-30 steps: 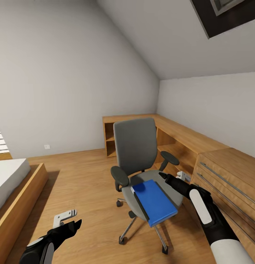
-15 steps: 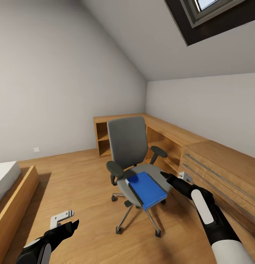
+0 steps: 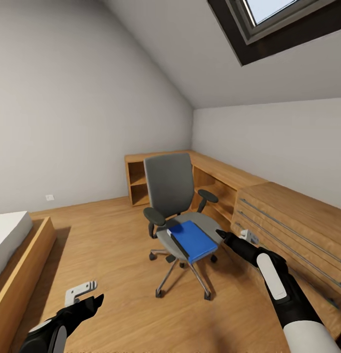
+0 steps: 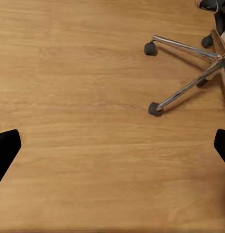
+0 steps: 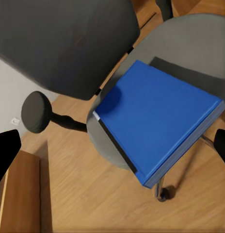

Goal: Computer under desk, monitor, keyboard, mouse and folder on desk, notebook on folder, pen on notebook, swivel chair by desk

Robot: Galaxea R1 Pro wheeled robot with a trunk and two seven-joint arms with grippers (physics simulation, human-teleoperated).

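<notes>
The swivel chair (image 3: 170, 189), with grey seat and back, black armrests and a metal star base, stands mid-room on the plank floor. The bright blue folder (image 3: 192, 239) lies flat on its seat. My right gripper (image 3: 234, 237) hovers open just right of the seat, apart from the folder. In the right wrist view the folder (image 5: 156, 121) sits between the open fingertips of the right gripper (image 5: 112, 150), with the chair (image 5: 59, 43) beyond it. My left gripper (image 3: 87, 296) hangs open low over the floor. In the left wrist view it (image 4: 112, 148) looks at the chair's star base (image 4: 190, 82).
Light wooden low cabinets (image 3: 288, 211) line the right wall and wrap the far corner. A wood-framed bed (image 3: 13, 245) stands at the left. A skylight (image 3: 273, 19) is set in the sloped ceiling. Plank floor (image 3: 107, 245) lies between bed and chair.
The whole view has shifted: the chair with the folder now looks smaller and farther, and more skylight shows. Both arms keep the same pose, grippers open.
</notes>
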